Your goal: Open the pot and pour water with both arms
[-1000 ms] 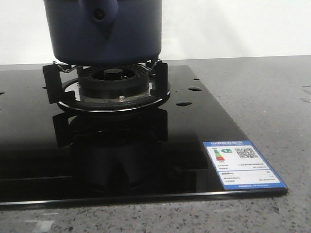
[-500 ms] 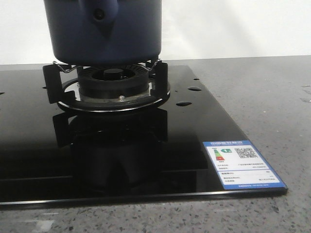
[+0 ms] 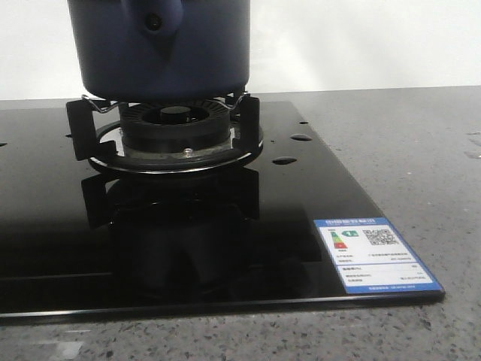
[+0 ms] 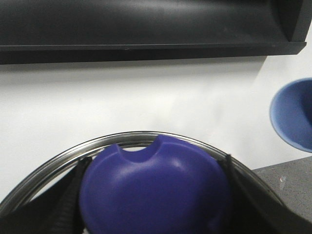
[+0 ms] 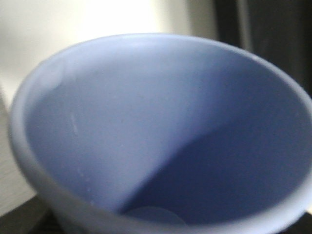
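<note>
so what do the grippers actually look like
Only the left gripper shows: two flat matte black fingers, faintly ribbed. No cables or markings visible. The right gripper is hidden in its wrist view, and the front view shows no arms.

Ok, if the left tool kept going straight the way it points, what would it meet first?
The blue knob, which sits right between the left tool's fingers, with the lid's metal rim around it. Past that, only the white wall lies ahead; how far away is unclear.
</note>
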You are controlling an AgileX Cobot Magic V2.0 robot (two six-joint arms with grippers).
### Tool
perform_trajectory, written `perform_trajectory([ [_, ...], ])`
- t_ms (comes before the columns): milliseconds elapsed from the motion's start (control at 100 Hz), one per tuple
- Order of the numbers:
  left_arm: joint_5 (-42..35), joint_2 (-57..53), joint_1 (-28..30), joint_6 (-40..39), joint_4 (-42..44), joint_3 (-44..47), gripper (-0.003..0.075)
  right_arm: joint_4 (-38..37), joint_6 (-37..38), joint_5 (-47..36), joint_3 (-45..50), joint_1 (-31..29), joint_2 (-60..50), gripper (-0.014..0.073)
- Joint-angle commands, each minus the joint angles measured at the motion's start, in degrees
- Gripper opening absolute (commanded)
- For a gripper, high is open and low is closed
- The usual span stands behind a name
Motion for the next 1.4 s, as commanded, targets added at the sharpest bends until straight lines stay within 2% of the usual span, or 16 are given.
perform_trajectory([
  [0, -5.9, -1.5, -0.1, 0.1, -0.3, -2.1, 0.0335, 7.2, 1.3, 4.4, -2.3, -0.9, -3.4, 0.0234],
  [90, -5.9, -1.5, -0.1, 0.1, -0.3, -2.1, 0.0335, 14.4, 2.5, 4.6, -2.3, -3.1, -4.4, 0.0234],
  [310, -5.9, -1.5, -0.1, 0.1, -0.3, -2.1, 0.0335, 28.0, 12.0, -1.7, -2.1, -12.1, -8.9, 0.0234],
  [450, -5.9, -1.5, -0.1, 0.1, -0.3, -2.1, 0.0335, 34.8, 13.3, -8.9, 0.4, -16.7, -12.4, 0.0234],
  [580, -5.9, -1.5, -0.1, 0.1, -0.3, -2.1, 0.0335, 41.0, 14.9, -19.7, 7.2, -20.4, -17.0, 0.0234],
  [730, -5.9, -1.5, -0.1, 0.1, -0.3, -2.1, 0.0335, 41.3, 21.2, -36.3, 20.0, -26.4, -22.9, 0.0234],
  [780, -5.9, -1.5, -0.1, 0.1, -0.3, -2.1, 0.0335, 41.3, 22.4, -43.6, 24.8, -29.0, -24.8, 0.0234],
  [900, -5.9, -1.5, -0.1, 0.1, -0.3, -2.1, 0.0335, 43.2, 23.2, -54.4, 35.8, -35.5, -28.2, 0.0234],
  [1150, -5.9, -1.5, -0.1, 0.1, -0.3, -2.1, 0.0335, 45.2, 23.2, -69.1, 54.6, -45.8, -28.5, 0.0234],
  [1280, -5.9, -1.5, -0.1, 0.1, -0.3, -2.1, 0.0335, 45.2, 22.8, -72.9, 59.3, -47.7, -25.8, 0.0234],
  [1390, -5.9, -1.5, -0.1, 0.1, -0.3, -2.1, 0.0335, 45.1, 19.4, -75.5, 60.9, -47.7, -21.9, 0.0234],
])
